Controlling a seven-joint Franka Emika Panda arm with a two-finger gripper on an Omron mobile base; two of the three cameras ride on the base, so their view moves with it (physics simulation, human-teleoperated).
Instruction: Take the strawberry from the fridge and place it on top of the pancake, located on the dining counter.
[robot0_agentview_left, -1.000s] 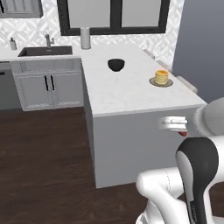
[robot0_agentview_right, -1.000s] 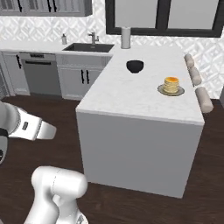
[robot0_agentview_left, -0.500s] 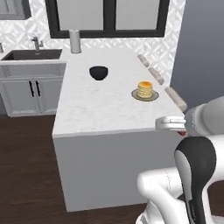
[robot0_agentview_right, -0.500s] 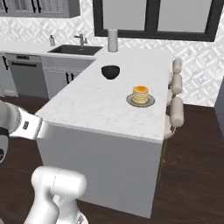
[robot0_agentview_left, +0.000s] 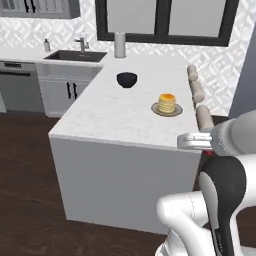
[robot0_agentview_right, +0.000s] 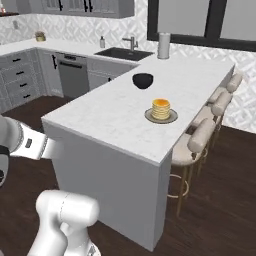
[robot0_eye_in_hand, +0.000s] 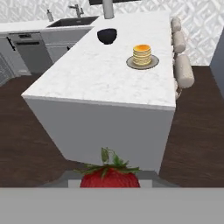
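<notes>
While the one strawberry (robot0_eye_in_hand: 110, 176) sits at the bottom centre of the hand view, red with green leaves on top and pinched in the gripper (robot0_eye_in_hand: 110, 180), whose fingertips are hidden behind the fruit, the dining counter (robot0_eye_in_hand: 87, 74) fills the middle of that frame with its white marbled top and plain grey front. In the left base view the gripper (robot0_agentview_left: 192, 142) juts in from the right edge, level with the counter's near right corner, with a speck of red just below it, too small to make out clearly. One pancake (robot0_agentview_left: 167, 102) stack stands on one round grey plate (robot0_agentview_left: 156, 109) right of centre in that view, and one dark bowl (robot0_agentview_left: 127, 79) sits above and to the left of it, well apart from the plate. The same pair appears in the right base view, the pancake (robot0_agentview_right: 160, 108) near the centre and the bowl (robot0_agentview_right: 142, 80) above and slightly left. Three padded stools (robot0_agentview_right: 200, 136) line the counter's right side there, tucked just beside its edge. At the upper left of the left base view there is one sink (robot0_agentview_left: 75, 55) with one faucet (robot0_agentview_left: 82, 44), and one pale cylinder (robot0_agentview_left: 119, 45) stands at the counter's far end, top centre.
</notes>
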